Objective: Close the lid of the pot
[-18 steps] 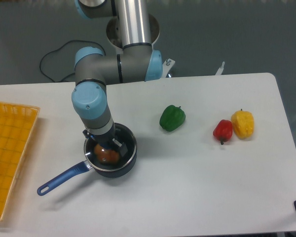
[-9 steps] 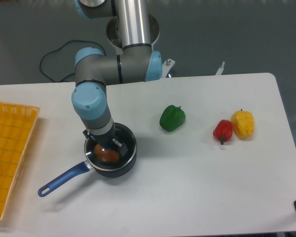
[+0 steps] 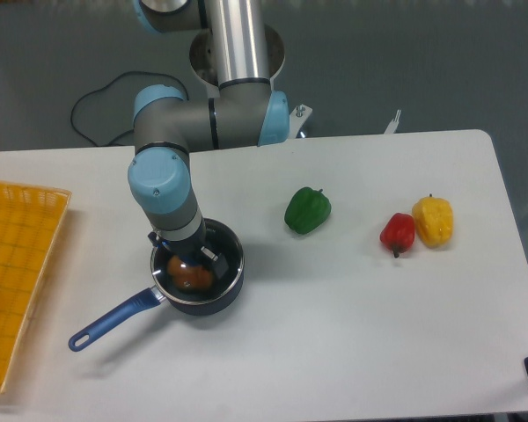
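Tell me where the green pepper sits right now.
The green pepper lies mid-table, right of the pot and left of the red pepper.

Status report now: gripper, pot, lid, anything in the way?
Gripper low over pot, jaw state hidden. Pot lid seems on pot; reddish item visible inside. Peppers off to the side, not in the way.

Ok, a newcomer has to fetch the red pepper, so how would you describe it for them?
Start at the white table and go to its right side, where two small peppers touch. The red pepper is the left one, beside the yellow pepper; the green pepper sits apart, nearer the middle.
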Tool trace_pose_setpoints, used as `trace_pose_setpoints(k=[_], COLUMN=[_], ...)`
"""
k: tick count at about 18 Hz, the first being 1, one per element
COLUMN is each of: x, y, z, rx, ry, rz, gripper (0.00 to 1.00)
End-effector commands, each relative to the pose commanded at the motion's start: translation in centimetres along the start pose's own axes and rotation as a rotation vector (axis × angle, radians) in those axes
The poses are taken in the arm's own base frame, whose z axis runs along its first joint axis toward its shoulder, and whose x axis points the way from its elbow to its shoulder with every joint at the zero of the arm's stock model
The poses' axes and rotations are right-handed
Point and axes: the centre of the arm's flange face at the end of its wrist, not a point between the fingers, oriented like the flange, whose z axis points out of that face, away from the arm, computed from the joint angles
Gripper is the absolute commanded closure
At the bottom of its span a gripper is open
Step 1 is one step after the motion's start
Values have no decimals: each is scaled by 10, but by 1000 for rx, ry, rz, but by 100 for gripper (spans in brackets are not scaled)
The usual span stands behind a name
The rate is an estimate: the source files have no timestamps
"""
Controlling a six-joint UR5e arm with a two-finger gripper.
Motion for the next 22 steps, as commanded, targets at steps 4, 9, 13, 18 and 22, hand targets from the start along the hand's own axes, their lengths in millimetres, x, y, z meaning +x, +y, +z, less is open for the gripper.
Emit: trace_pose_setpoints(k=[4,9,13,18,22], x=[-1,0,2,2,-21], y=[1,1,2,9,42], z=[-3,-10,-17,-43,-87], rx=[5,13,20,46,91], ry=[-3,-10,-17,-47,-109], rz=[0,-1,2,-11,-59], gripper=[7,1,1,0,0])
